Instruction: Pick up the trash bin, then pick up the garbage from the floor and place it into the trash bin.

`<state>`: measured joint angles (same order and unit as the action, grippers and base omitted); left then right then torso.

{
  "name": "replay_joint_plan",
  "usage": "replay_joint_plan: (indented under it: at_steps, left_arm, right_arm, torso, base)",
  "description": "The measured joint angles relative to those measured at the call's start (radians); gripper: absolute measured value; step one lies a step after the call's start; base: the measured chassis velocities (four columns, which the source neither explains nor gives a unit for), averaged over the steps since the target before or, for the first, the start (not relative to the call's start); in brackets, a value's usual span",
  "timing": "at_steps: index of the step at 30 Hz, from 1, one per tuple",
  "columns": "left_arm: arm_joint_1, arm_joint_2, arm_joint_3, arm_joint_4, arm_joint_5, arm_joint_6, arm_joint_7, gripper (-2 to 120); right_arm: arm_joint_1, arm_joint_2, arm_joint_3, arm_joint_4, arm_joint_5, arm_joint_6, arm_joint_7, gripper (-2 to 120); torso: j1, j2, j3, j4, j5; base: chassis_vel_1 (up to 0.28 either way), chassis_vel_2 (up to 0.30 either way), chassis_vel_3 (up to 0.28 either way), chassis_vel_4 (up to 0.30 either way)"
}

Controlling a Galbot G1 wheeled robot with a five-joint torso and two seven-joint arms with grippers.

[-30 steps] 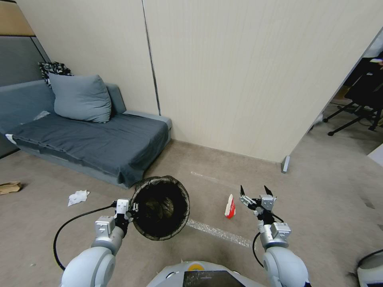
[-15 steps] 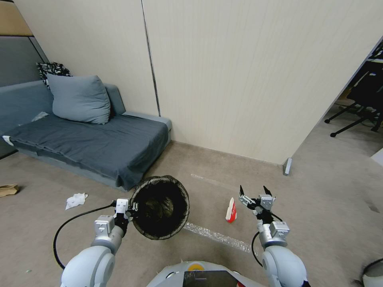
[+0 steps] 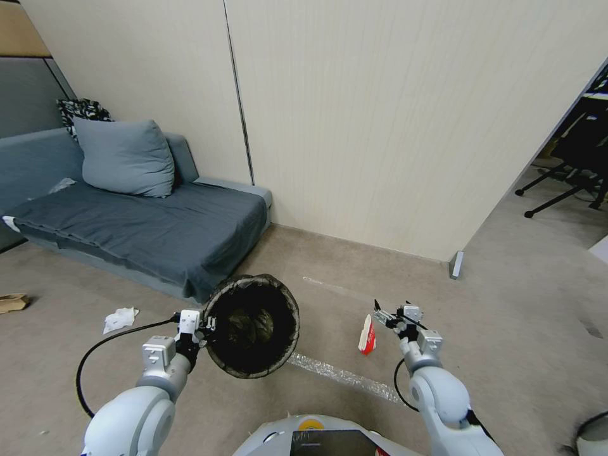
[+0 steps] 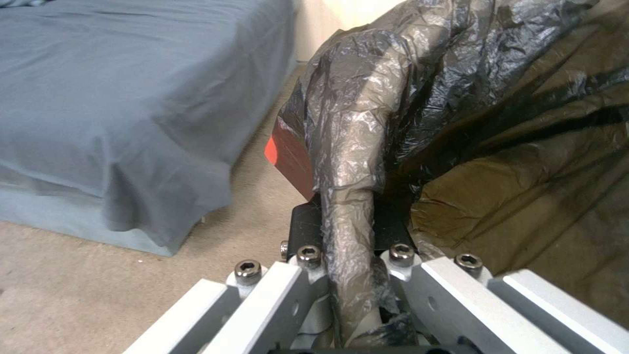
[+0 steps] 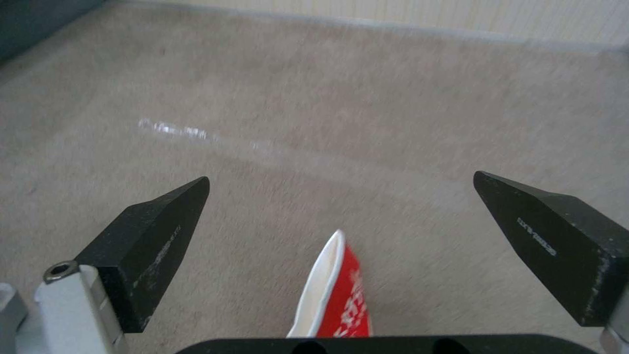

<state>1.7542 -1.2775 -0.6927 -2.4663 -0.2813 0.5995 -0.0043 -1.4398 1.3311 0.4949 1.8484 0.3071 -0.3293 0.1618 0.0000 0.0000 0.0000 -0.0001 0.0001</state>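
Observation:
My left gripper (image 3: 201,325) is shut on the rim of the trash bin (image 3: 253,326) and holds it off the floor, tilted, with its black-bagged mouth facing me. In the left wrist view the crinkly bag-covered rim (image 4: 347,162) runs between the fingers of the left gripper (image 4: 351,265). A red-and-white paper cup (image 3: 366,334) lies on its side on the carpet (image 3: 506,329). Just right of the cup and slightly above it, my right gripper (image 3: 390,309) is open. In the right wrist view the cup (image 5: 337,295) lies below the gap of the open right gripper (image 5: 341,177), untouched.
A crumpled white tissue (image 3: 120,318) and a tan paper bag (image 3: 12,302) lie on the floor at the left. A grey sofa (image 3: 145,228) stands behind the bin. A wall panel (image 3: 380,126) rises ahead. Pale tape (image 3: 342,377) crosses the carpet. Office chairs (image 3: 570,171) stand at the far right.
My right gripper has swung left and down, closer to the paper cup. The left arm has shifted slightly left with the bin still in its grip.

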Motion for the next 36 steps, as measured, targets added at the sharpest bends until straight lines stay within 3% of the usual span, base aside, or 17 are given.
replay_joint_plan:
  at_steps: [12, 21, 36]
  left_arm:
    - [0.001, 0.018, -0.010, -0.030, 0.000, 0.010, -0.002, 1]
    - [0.009, 0.037, -0.010, -0.035, -0.002, 0.010, 0.000, 1]
    - [0.014, 0.034, -0.010, -0.035, 0.000, 0.010, 0.002, 1]
  right_arm:
    - [0.106, -0.018, -0.087, -0.211, 0.122, -0.026, 0.047, 100]
    - [0.193, 0.020, -0.129, -0.370, 0.164, -0.033, 0.094, 100]
    - [0.276, 0.056, -0.127, -0.485, 0.162, -0.016, 0.152, 100]
  torso:
    - [0.000, 0.000, 0.000, 0.0001, -0.0002]
    - [0.000, 0.000, 0.000, 0.0001, -0.0002]
    - [0.000, 0.000, 0.000, 0.0001, -0.0002]
  base:
    - [0.000, 0.000, 0.000, 0.000]
    - [0.000, 0.000, 0.000, 0.000]
    - [0.000, 0.000, 0.000, 0.000]
